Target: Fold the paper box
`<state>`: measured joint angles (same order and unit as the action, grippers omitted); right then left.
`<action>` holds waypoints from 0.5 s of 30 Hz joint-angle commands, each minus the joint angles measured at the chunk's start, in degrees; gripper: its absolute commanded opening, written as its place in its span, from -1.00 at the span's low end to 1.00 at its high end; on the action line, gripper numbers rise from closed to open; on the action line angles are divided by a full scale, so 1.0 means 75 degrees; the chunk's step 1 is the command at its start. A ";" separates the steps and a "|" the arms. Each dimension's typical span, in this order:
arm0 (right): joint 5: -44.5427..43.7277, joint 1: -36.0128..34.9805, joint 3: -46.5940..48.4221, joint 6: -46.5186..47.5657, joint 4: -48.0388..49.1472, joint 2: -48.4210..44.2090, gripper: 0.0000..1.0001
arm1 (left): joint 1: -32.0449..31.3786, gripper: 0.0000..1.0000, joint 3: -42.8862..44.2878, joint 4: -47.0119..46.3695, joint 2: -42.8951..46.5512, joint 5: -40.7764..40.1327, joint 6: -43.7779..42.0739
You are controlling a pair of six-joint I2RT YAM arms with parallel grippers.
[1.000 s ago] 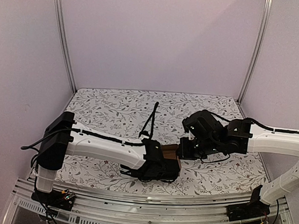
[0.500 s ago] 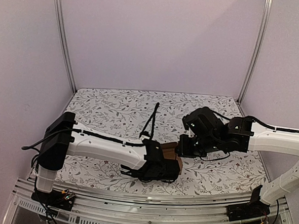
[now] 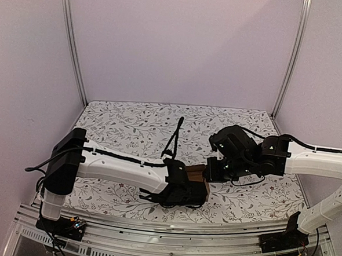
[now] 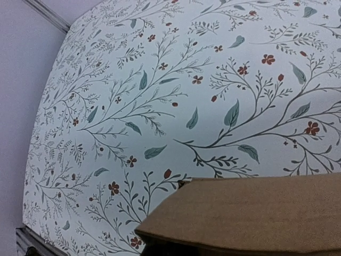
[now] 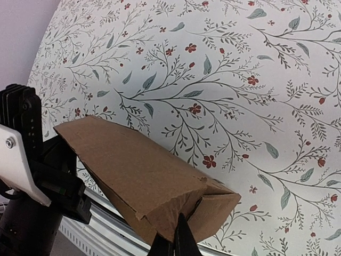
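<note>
The right gripper [image 5: 173, 242] has its two dark fingers pressed tight together, and they pinch the near edge of the paper box [image 5: 144, 181], a piece of plain brown corrugated cardboard folded into a slim wedge with one end open toward the wrist camera. From above, that same gripper [image 3: 210, 170] sits just right of the middle of the table, its black wrist angled down toward the brown card. The left gripper [image 3: 197, 190] comes at the box from the other side, low over the near part of the table; its fingers do not show in its own wrist view, where only a flat brown panel of the box [image 4: 250, 216] fills the bottom of the picture, but its jaws are closed, and whether they clamp the cardboard itself I cannot tell. In the overhead view only a small strip of the box [image 3: 195, 175] shows between the two black wrists, held up off the surface. Under it all lies the table [image 3: 130, 125], covered in a white cloth printed with thin branches, grey-green leaves and small red flowers. Pale walls and metal corner posts close in the space behind.
</note>
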<state>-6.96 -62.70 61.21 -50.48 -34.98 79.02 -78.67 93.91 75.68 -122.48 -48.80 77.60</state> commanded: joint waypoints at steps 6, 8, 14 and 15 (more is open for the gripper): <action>0.0530 -0.0125 -0.1366 0.0348 0.1392 -0.0134 -1.00 | 0.0060 -1.00 -0.0324 -0.1911 -0.0334 0.1658 -0.0329; 0.0516 -0.0141 -0.1516 0.0313 0.1679 -0.0054 -1.00 | 0.0066 -1.00 -0.0299 -0.2002 -0.0346 0.1714 -0.0398; 0.0394 -0.0139 -0.2335 0.0275 0.2615 -0.0027 -1.00 | 0.0140 -1.00 -0.0322 -0.2239 -0.0347 0.1971 -0.0551; 0.0365 -0.0143 -0.2483 0.0274 0.2751 -0.0055 -1.00 | 0.0152 -1.00 -0.0328 -0.2260 -0.0353 0.2006 -0.0561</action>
<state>-8.40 -62.63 47.20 -48.69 -23.70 77.06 -78.06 93.58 70.08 -121.10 -48.64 74.46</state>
